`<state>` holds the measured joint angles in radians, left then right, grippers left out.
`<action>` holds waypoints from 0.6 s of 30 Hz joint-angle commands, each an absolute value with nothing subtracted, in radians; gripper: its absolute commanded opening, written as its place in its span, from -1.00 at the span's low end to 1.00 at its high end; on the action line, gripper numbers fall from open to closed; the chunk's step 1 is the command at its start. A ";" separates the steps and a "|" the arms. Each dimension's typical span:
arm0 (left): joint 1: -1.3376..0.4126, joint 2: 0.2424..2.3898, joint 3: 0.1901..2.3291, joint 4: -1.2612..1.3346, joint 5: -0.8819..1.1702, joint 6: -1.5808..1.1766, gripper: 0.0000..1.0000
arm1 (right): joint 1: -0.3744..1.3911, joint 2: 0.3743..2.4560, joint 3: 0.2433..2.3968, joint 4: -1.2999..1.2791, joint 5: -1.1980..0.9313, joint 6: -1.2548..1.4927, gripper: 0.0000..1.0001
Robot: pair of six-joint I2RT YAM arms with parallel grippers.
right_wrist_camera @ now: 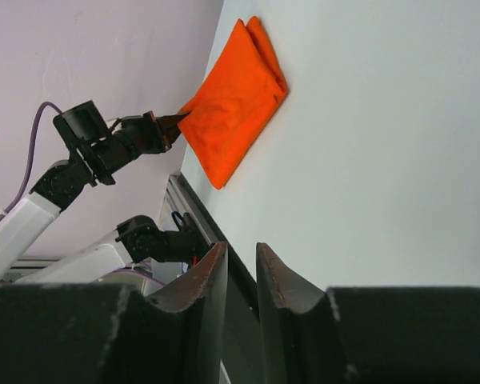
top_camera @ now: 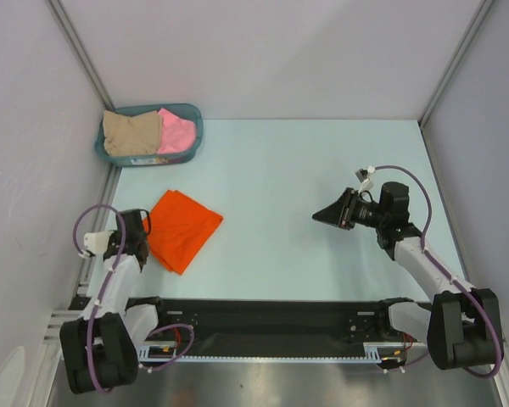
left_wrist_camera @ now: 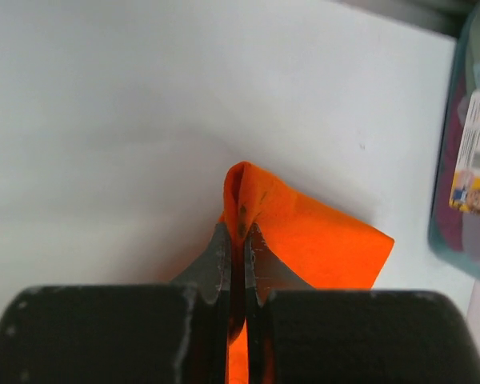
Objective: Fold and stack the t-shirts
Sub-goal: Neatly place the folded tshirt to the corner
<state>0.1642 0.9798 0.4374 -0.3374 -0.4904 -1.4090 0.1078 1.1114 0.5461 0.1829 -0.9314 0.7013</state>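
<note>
Item: orange t-shirt [top_camera: 182,227], part-folded, near-left area of the table [top_camera: 305,170].
Left gripper [left_wrist_camera: 238,232] clamps a raised fold at its left side; right gripper [right_wrist_camera: 240,252] hangs empty over the right half, jaws narrowly apart. The long axis seems to run near-left to far-right, skewed to the table edges (neck opening not visible). Advised: lift low, carry the pinched edge across until the edges meet, and release only once flat. Pink t-shirt [top_camera: 176,131] and beige t-shirt [top_camera: 129,131] wait in the teal basket [top_camera: 197,127], far-left corner.
</note>
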 commanded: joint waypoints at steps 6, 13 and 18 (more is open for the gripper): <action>0.336 0.712 0.341 -0.483 -0.581 -1.480 -0.99 | 0.176 1.141 0.601 0.166 -0.936 0.678 -0.49; 0.382 0.525 0.267 -0.580 -0.603 -1.580 -0.99 | 0.248 1.166 0.615 0.147 -0.946 0.680 -0.51; 0.396 0.425 0.259 -0.655 -0.661 -1.601 -0.99 | 0.276 1.166 0.609 0.112 -0.950 0.664 -0.52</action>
<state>0.3786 0.4622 0.2607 -0.5976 -0.5823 -1.5520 0.2649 1.1687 0.5728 0.1253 -0.9329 0.6868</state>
